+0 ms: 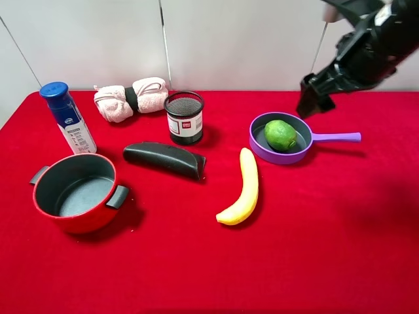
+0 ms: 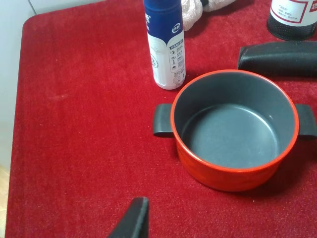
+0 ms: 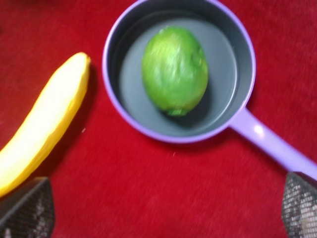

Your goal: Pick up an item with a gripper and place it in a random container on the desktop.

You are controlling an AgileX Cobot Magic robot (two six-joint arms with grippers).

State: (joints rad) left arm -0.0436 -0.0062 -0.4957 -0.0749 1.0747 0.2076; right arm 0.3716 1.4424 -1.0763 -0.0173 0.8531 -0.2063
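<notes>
Red cloth is seen under the purple pan where the lime, likely firm, bumpy and slippery, should be gripped by its round middle, beyond the right gripper, whose jaws are wide apart.

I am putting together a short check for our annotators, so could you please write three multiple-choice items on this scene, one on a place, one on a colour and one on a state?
1. Where is the lime?
A. In the purple pan
B. In the red pot
C. On the cloth beside the banana

2. What colour is the cap of the bottle?
A. White
B. Blue
C. Green

3. How does the right gripper stand?
A. Shut on the lime
B. Shut on the pan's handle
C. Open and holding nothing

Answers:
1 A, the lime sits on the pan's grey inside.
2 B, the cap is blue above a white and blue body.
3 C, in the right wrist view its two fingers stand wide apart, clear of the lime.
</notes>
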